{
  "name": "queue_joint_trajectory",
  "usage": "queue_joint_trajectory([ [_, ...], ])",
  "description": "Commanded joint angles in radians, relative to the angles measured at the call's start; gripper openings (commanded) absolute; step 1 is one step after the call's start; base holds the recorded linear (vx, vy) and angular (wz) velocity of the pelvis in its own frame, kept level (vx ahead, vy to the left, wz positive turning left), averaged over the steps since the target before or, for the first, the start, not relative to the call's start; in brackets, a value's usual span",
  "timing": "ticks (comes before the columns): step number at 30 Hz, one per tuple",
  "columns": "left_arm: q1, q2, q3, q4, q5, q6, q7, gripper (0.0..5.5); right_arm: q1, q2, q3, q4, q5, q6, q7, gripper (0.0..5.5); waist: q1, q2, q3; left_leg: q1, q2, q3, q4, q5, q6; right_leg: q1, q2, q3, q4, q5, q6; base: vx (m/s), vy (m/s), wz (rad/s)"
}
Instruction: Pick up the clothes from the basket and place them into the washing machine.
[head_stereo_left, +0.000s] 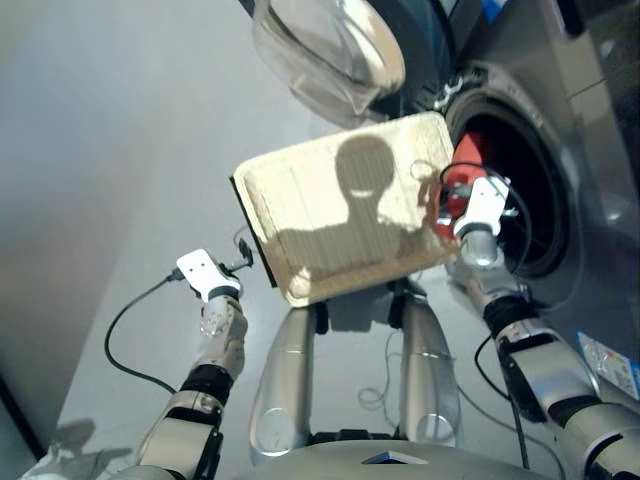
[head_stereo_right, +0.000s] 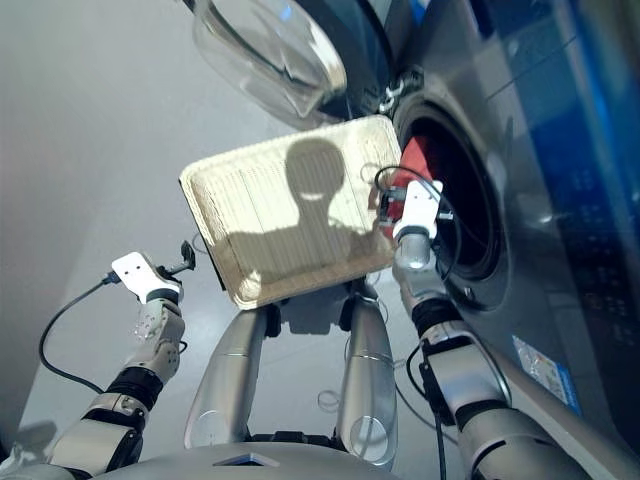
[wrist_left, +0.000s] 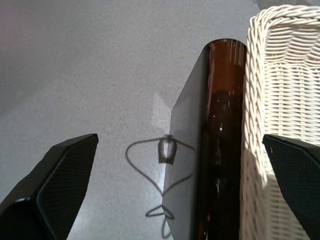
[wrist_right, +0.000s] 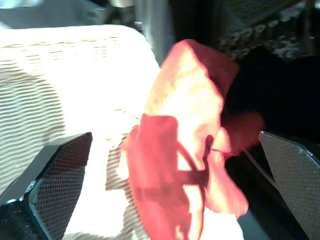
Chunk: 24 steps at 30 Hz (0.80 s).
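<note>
My right gripper (wrist_right: 165, 200) stands spread, the red cloth (wrist_right: 190, 130) loose between its fingers at the basket (head_stereo_left: 320, 200) edge beside the washing machine (head_stereo_left: 520, 190) mouth. I should carry it well inside. My left gripper (wrist_left: 170, 195) hangs spread, empty.

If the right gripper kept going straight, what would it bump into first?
Most likely the red cloth, which sits right ahead between the open fingers of the right gripper, at the basket edge. Behind it is the dark washing machine drum.
</note>
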Motion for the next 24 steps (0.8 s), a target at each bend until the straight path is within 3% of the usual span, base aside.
queue_joint_trajectory([
  [1,0.038,0.009,0.007,0.022,0.052,-0.022,0.017,5.50,0.056,0.001,0.007,-0.038,-0.007,-0.048,-0.017,5.50,0.021,0.009,-0.058,0.038,0.007,-0.009,-0.087,0.020,-0.034,0.061,0.028,-0.055,-0.020,-0.032,0.029,0.000,0.000,0.000],
  [4,0.036,0.012,0.017,0.038,0.049,-0.029,0.029,5.50,0.042,-0.010,0.000,-0.013,-0.041,-0.037,-0.043,5.50,0.023,0.010,-0.039,0.046,0.007,-0.009,-0.068,0.009,-0.028,0.075,0.029,-0.056,-0.015,-0.038,0.024,0.000,0.000,0.000],
  [10,0.037,0.029,0.043,0.044,0.010,-0.038,0.049,5.50,-0.068,-0.078,-0.094,0.057,-0.014,-0.032,-0.135,5.50,0.028,0.042,-0.041,-0.007,0.002,-0.002,-0.061,0.018,-0.020,0.009,0.028,-0.041,-0.002,-0.031,0.022,0.000,0.000,0.000],
  [17,0.067,0.051,0.028,0.003,-0.042,-0.036,0.035,5.50,-0.232,-0.177,-0.136,0.158,0.169,-0.038,-0.101,5.50,0.053,0.077,-0.032,-0.115,-0.005,-0.002,-0.039,0.024,-0.015,-0.108,0.020,-0.027,0.032,-0.028,0.019,0.000,0.000,0.000],
  [24,0.081,0.053,0.010,-0.044,-0.065,-0.024,0.014,5.50,-0.284,-0.209,-0.107,0.127,0.273,-0.049,-0.027,5.50,0.053,0.089,-0.005,-0.183,-0.007,0.004,0.003,0.020,-0.010,-0.178,0.013,-0.016,0.086,-0.035,0.014,0.000,0.000,0.000],
])
